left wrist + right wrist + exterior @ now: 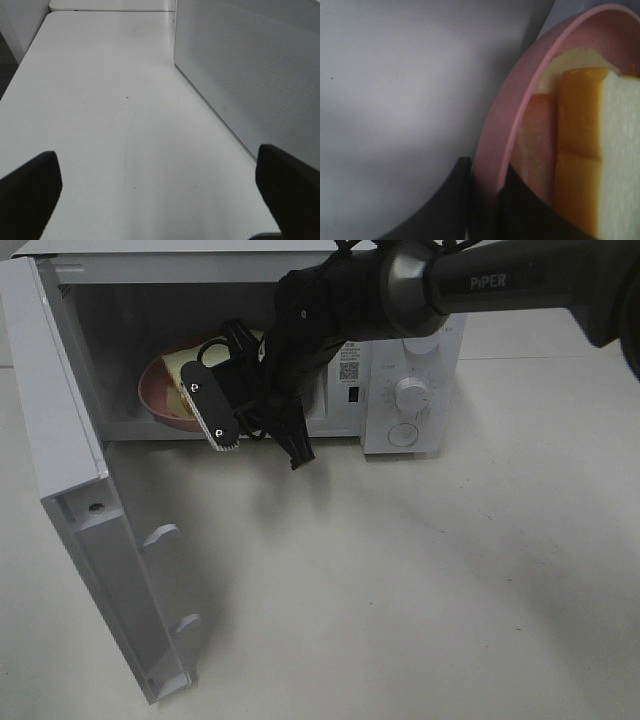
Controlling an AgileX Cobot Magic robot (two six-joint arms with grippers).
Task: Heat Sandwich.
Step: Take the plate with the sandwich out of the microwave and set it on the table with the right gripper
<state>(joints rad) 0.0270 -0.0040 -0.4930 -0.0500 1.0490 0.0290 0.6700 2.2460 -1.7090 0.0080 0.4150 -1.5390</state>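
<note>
Standing open on the bench [450, 570], the microwave [410, 390] contains the pink plate [495, 130] with the sandwich [590, 150]. Right fingers [485, 200] pinch the plate rim, sandwich just beyond them; left fingers [30, 190] wide, far aside.

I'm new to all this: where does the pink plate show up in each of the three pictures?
Exterior high: the pink plate sits inside the open microwave, partly behind the right gripper.
Left wrist: not in it; only tabletop and the microwave's side.
Right wrist: its rim curves up the middle, pinched between the black fingers.
Shared landmark: the sandwich on the plate.
</note>
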